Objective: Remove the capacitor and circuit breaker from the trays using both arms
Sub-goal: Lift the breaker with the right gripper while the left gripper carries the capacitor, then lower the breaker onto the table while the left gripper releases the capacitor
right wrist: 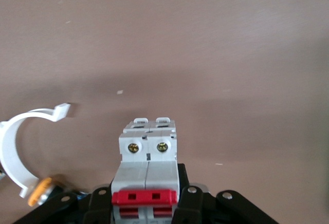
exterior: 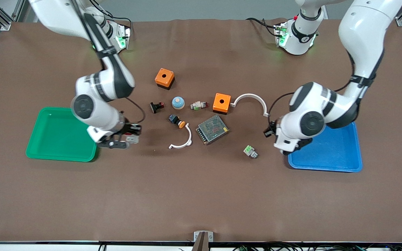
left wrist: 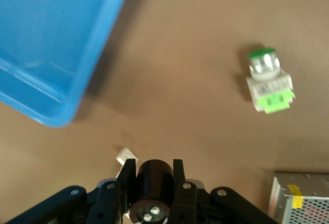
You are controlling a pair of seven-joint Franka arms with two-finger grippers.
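Left gripper (left wrist: 154, 180) pinching capacitor (left wrist: 152, 183) beside blue tray (exterior: 340, 153). Right gripper (right wrist: 148, 196) clamping breaker (right wrist: 147, 167) beside green tray (exterior: 58, 134).

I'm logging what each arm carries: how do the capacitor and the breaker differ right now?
The capacitor is a black cylinder with a silvery end; the breaker is a light-grey block with a red lever. The capacitor sits in the left gripper beside the blue tray; the breaker sits in the right gripper beside the green tray. The capacitor looks smaller between its fingers. Both are clamped and up off the table.
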